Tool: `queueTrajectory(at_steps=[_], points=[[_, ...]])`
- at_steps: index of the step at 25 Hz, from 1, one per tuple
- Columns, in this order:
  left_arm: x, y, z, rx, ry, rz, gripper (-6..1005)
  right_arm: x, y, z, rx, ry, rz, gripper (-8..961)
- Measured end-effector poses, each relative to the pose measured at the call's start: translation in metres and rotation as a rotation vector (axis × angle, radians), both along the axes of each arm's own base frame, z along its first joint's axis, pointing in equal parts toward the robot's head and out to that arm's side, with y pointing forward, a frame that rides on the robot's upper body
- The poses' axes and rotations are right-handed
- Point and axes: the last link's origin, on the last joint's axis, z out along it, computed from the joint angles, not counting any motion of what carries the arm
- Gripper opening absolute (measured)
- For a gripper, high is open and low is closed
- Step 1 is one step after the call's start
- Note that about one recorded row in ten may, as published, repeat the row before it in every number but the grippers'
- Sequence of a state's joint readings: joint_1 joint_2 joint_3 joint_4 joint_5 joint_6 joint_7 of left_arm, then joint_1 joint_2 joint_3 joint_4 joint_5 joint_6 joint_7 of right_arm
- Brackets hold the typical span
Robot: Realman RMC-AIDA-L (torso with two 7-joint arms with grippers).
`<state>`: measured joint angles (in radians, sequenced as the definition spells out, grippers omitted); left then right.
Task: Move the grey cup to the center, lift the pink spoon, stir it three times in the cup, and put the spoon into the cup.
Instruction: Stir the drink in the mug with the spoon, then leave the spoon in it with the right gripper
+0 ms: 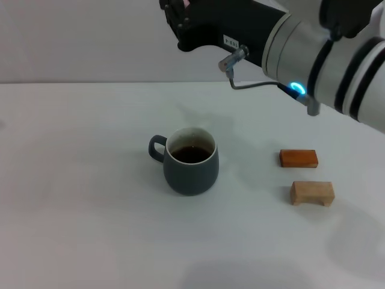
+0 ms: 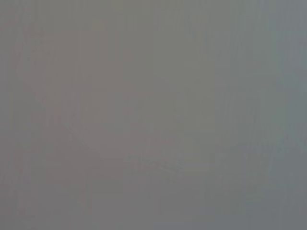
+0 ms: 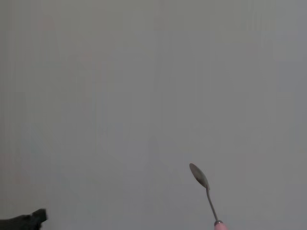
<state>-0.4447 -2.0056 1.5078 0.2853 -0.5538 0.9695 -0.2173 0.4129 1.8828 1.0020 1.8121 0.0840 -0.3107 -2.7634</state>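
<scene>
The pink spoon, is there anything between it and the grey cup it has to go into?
Nothing visible. The right gripper holds the pink spoon up high behind the grey cup, whose mouth is open. The two blocks lie off to the cup's right.

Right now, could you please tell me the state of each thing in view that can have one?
grey cup: upright on the table, dark liquid inside, no spoon in it.
pink spoon: lifted off the table, held in the air, bowl bare.
right gripper: raised above and behind the cup, shut on the spoon.
orange block: lying flat, untouched.
wooden block: resting on the table, untouched.
</scene>
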Motion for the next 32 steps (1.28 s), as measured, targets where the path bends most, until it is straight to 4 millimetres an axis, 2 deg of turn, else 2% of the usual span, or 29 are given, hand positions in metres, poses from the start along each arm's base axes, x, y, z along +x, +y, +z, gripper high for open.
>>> queueTrajectory(at_steps=[8, 16, 21, 32], points=[[-0.001, 0.001, 0.003, -0.001, 0.011, 0.004, 9, -0.015, -0.015, 0.029, -0.083, -0.005, -0.06, 126], [-0.001, 0.002, 0.004, -0.002, 0.013, 0.005, 9, -0.019, 0.008, 0.06, -0.169, -0.127, -0.268, 125], [0.0, 0.003, 0.004, -0.002, 0.014, 0.003, 9, -0.025, 0.012, 0.072, -0.209, -0.196, -0.314, 125], [0.003, 0.004, 0.004, 0.003, 0.014, -0.008, 10, -0.018, 0.012, 0.062, -0.341, -0.403, -0.458, 125]])
